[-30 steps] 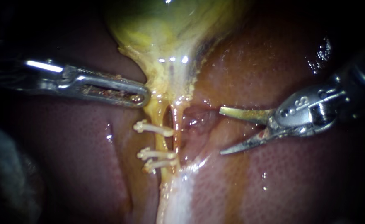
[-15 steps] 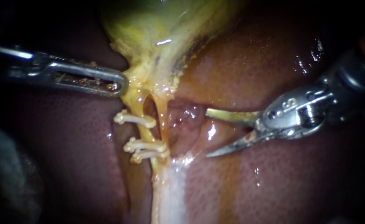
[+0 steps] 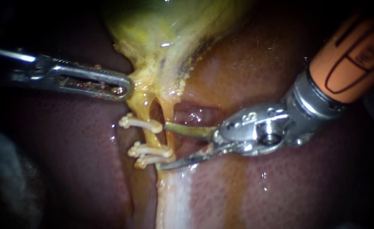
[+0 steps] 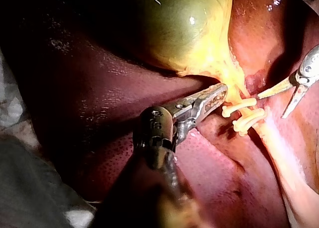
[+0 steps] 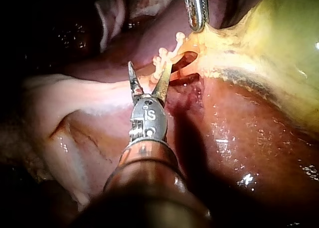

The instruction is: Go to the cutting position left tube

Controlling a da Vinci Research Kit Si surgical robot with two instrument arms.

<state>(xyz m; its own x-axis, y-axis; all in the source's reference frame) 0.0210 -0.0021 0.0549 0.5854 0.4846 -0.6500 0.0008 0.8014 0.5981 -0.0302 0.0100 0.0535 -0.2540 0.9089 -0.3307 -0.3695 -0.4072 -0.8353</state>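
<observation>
Right instrument: blades apart, gripping nothing. I have brought it left since half a second ago. Its tips now reach the clipped stretch, one beside the far clip and one just nearer than the nearest clip.
Left tube: just left of my blade tips, carrying three clips, two near and one farther.
Left instrument: unmoved, jaws clamped on the gallbladder neck, farther up on the left.
</observation>
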